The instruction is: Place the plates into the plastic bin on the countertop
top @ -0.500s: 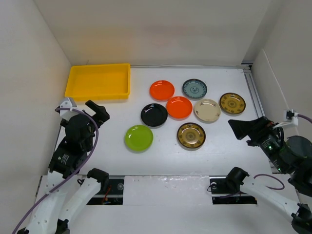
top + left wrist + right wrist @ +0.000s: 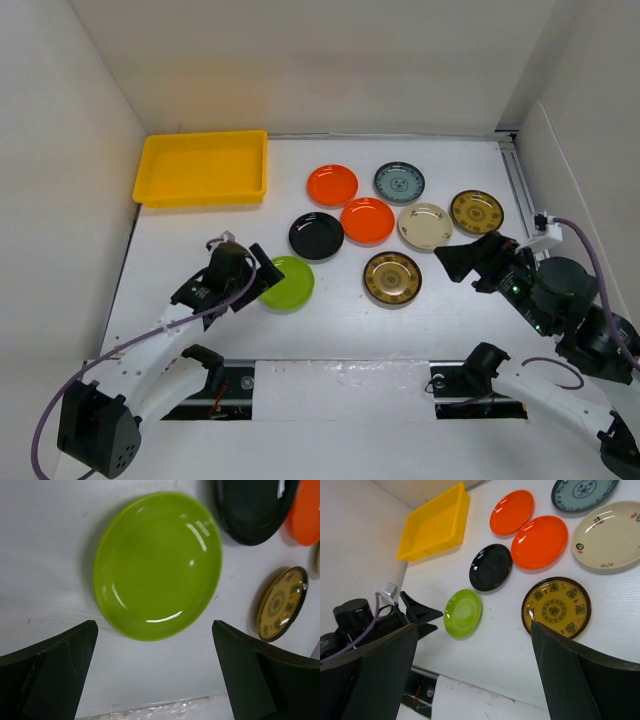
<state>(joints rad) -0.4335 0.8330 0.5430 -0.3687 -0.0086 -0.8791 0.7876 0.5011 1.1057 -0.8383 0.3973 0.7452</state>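
Observation:
Eight plates lie on the white countertop (image 2: 450, 320): two orange (image 2: 332, 185) (image 2: 367, 220), black (image 2: 316, 235), lime green (image 2: 290, 282), teal patterned (image 2: 399, 182), cream (image 2: 425, 225) and two brown-and-gold (image 2: 476, 212) (image 2: 392, 278). The yellow plastic bin (image 2: 202, 167) stands empty at the back left. My left gripper (image 2: 262, 272) is open and empty at the lime plate's left edge. In the left wrist view the lime plate (image 2: 157, 565) lies just beyond the open left gripper (image 2: 155, 680). My right gripper (image 2: 455, 262) is open and empty, right of the nearer brown-and-gold plate (image 2: 556, 607).
White walls enclose the counter on the left, back and right. A metal rail (image 2: 520, 190) runs along the right side. The arm bases and a taped strip (image 2: 340, 380) sit at the near edge. The right wrist view shows the bin (image 2: 436, 525) and the left arm (image 2: 355, 620).
My left arm has swung from the left wall to the right and down to the lime green plate. My right gripper has moved left toward the plates. No plate has moved.

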